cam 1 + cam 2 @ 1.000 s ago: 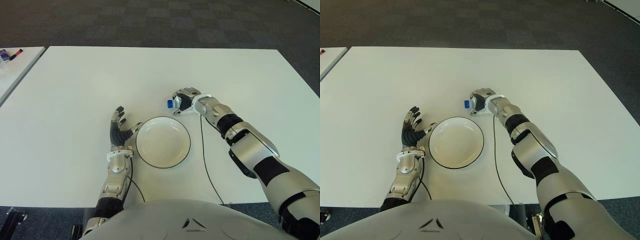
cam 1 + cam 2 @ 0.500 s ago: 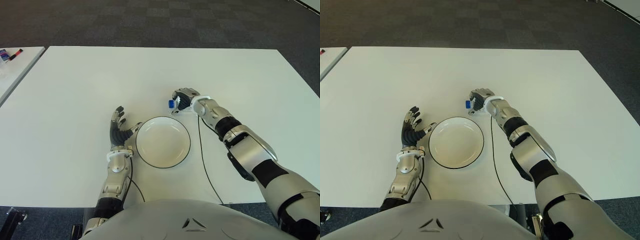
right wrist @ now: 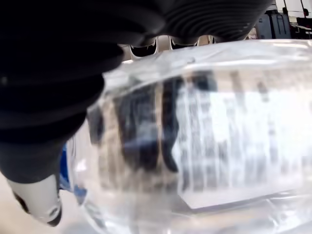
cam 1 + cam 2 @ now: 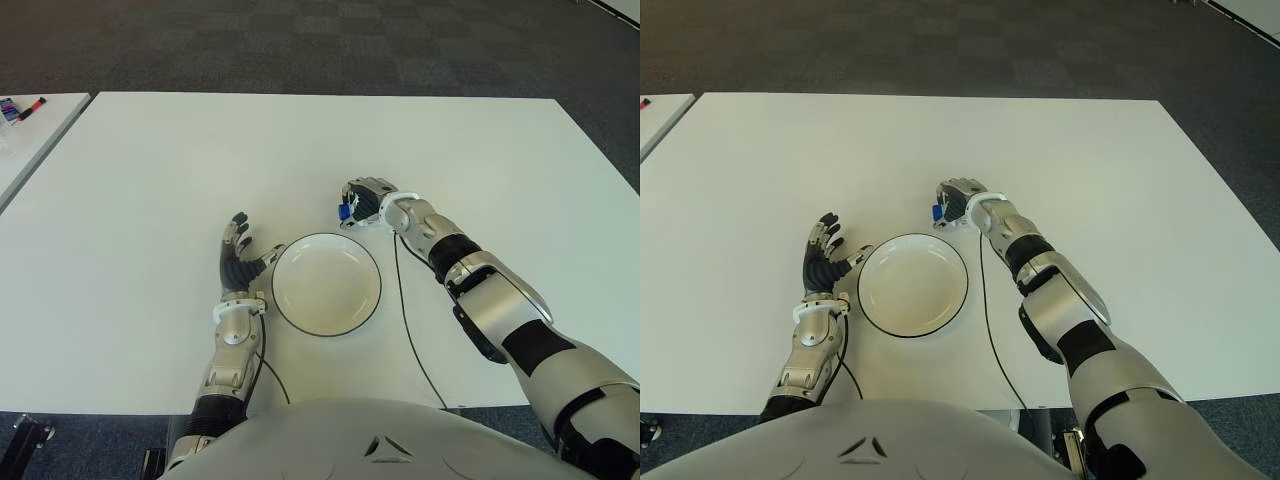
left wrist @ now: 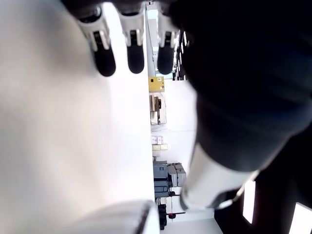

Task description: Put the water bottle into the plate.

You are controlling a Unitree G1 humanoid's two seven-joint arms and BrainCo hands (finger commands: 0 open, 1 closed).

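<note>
Your right hand (image 4: 368,200) has its fingers (image 3: 73,58) wrapped around the water bottle (image 3: 195,141), held just beyond the far right rim of the plate (image 4: 326,284), near the middle of the surface (image 4: 150,160). The blue cap points toward your left, so the bottle lies crosswise; the plate sits nearer you and slightly left. Your left hand (image 4: 238,262) shows beside the plate's left rim, fingers spread, holding nothing.

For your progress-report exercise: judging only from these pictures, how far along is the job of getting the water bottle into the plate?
Done: the right hand has closed around the water bottle, whose blue cap shows beyond the far rim of the plate. In hand: holding it on the table. Left: setting the bottle in the plate, which holds nothing yet, and letting go. The left hand shows open beside the plate, on its left.
</note>
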